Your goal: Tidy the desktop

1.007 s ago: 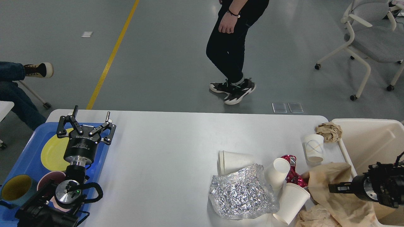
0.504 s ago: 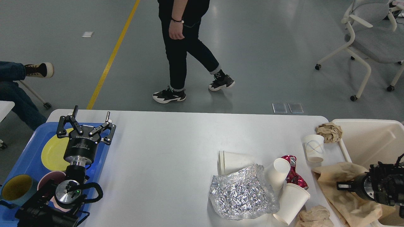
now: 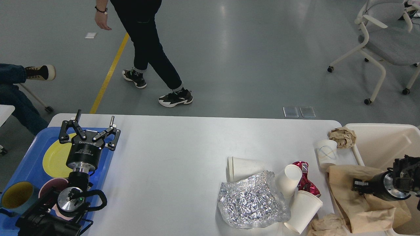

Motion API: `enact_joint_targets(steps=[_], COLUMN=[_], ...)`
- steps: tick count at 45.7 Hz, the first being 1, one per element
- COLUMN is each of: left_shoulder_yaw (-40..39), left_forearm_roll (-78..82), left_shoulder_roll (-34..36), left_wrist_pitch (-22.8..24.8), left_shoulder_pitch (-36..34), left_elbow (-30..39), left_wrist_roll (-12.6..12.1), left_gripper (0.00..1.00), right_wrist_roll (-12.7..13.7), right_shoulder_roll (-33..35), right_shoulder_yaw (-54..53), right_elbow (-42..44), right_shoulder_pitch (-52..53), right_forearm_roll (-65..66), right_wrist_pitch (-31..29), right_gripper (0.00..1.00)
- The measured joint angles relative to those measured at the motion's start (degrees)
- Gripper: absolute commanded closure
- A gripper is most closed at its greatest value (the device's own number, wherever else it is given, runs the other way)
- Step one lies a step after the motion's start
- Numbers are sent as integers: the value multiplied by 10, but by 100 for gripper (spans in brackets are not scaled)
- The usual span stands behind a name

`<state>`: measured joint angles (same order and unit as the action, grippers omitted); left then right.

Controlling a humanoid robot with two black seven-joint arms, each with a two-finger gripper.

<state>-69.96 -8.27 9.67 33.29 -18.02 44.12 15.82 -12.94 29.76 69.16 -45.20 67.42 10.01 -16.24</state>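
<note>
Presently, item list. Blue tray (image 3: 19,170), at tabletop's left end: holds yellow plate (image 3: 54,160), pink bowl (image 3: 49,186), teal cup w/ yellow inside (image 3: 14,196). Cream bin (image 3: 377,141), at right end of tabletop: tan paper sheet (image 3: 364,203) draped over its near-left rim, partly inside.

Tabletop (image 3: 170,154): white, wide, rounded corners; spans btwn tray and bin. Clutter grouped at its right part: crumpled foil (image 3: 251,201), 2 nested paper cups on side (image 3: 242,168), 2 more tipped cups (image 3: 288,178) (image 3: 303,211), red wrapper (image 3: 305,182), printed cup (image 3: 326,152) on side, brown paper wad (image 3: 343,136) at far-right corner, another wad (image 3: 328,224) at near edge.

Left claw (image 3: 93,126): fingers spread wide, nothing btwn them; hangs over tray's far-right part at tabletop's left edge, well apart from clutter. Left arm rises from bottom-left, claw pointing away.

Right claw (image 3: 359,186): over tan sheet at bin rim, just beside tabletop's right edge; closed, pinching the sheet. Right arm enters from right edge, pointing left.
</note>
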Motion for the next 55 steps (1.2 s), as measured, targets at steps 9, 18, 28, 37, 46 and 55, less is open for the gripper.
enact_joint_targets(steps=[9, 18, 28, 37, 46, 55], left_shoulder_yaw=[0, 0, 0, 0, 0, 0], left_forearm_roll=[0, 0, 0, 0, 0, 0], left_shoulder_roll=[0, 0, 0, 0, 0, 0], left_wrist_pitch=[0, 0, 0, 0, 0, 0], left_shoulder_pitch=[0, 0, 0, 0, 0, 0], left_elbow=[0, 0, 0, 0, 0, 0], left_wrist_roll=[0, 0, 0, 0, 0, 0], left_gripper=[4, 4, 4, 4, 4, 4], right_wrist_roll=[73, 97, 99, 122, 144, 170], right_shoulder_roll=[50, 39, -31, -28, -5, 93], right_shoulder_yaw=[29, 179, 322, 358, 365, 355], right_elbow=[-71, -156, -346, -463, -482, -411], right_shoulder_pitch=[173, 351, 552, 681, 700, 620], right_forearm_roll=[-28, -135, -183, -187, -187, -181], right_wrist_pitch=[-133, -213, -215, -207, -167, -64], right_gripper=[100, 100, 100, 100, 100, 100])
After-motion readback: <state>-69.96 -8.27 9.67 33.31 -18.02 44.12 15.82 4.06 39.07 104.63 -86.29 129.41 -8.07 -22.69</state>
